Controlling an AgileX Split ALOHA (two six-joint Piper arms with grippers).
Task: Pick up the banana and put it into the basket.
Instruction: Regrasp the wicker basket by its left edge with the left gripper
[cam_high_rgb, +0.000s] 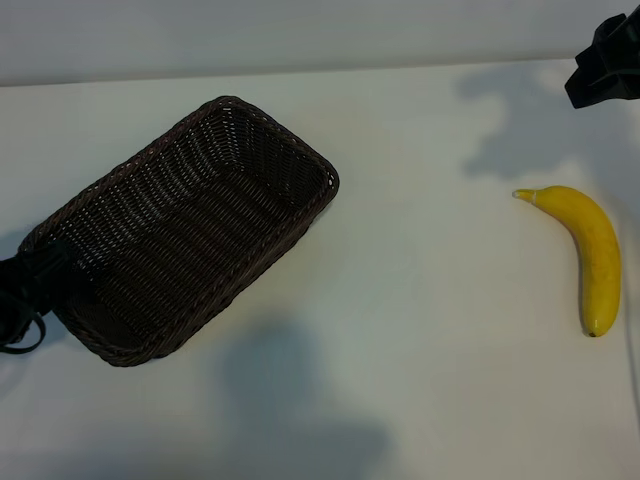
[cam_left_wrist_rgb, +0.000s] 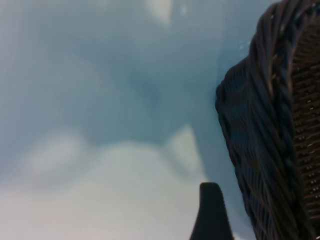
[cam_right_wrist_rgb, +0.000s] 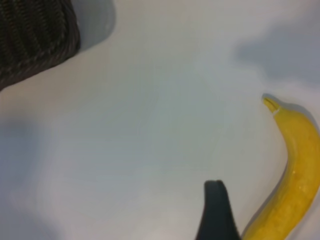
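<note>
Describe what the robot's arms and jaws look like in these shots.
Both arms are matte black. The left arm has a looping black cable at the frame's edge; the right arm shows as a blocky, angular housing. Each wrist view shows one dark, rounded fingertip.

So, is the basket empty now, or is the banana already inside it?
Empty. The wicker basket shows only its bare woven bottom, and the banana lies on the white table, far to its right.
</note>
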